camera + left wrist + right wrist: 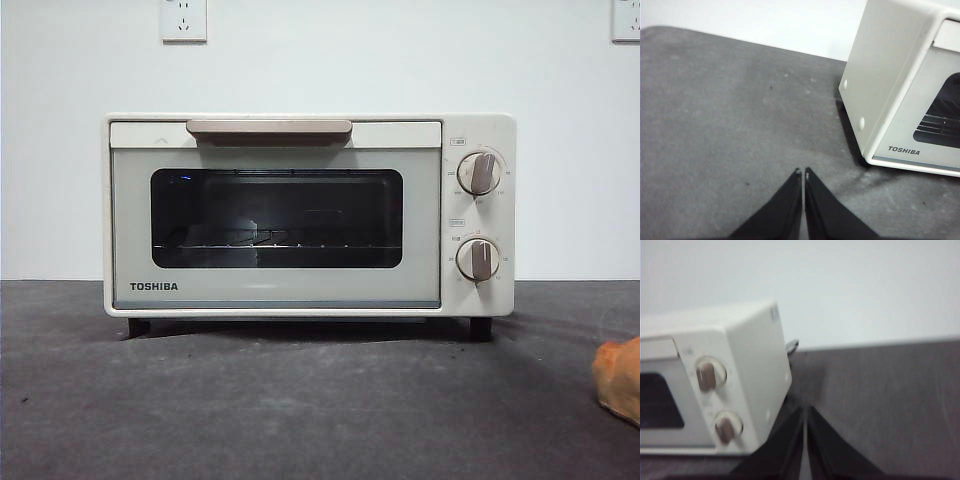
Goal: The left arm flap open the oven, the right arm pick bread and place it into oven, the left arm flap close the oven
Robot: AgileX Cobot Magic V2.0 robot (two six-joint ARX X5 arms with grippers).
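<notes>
A dark grey table (pixel 300 410) fills the lower part of the room as I look across it, its surface matte and faintly mottled, with lighter scuffed patches here and there. From the wrist views the same grey top shows small specks and a soft, cloudy grain. Behind it rises a plain white wall (pixel 60 200), evenly lit and bare apart from two fittings high up. One white socket (pixel 183 20) sits towards the upper left, its plug holes showing dark. A second white socket (pixel 627 20) is cut off by the upper right corner, so only part of it shows. The wall meets the table in a straight, level line.
</notes>
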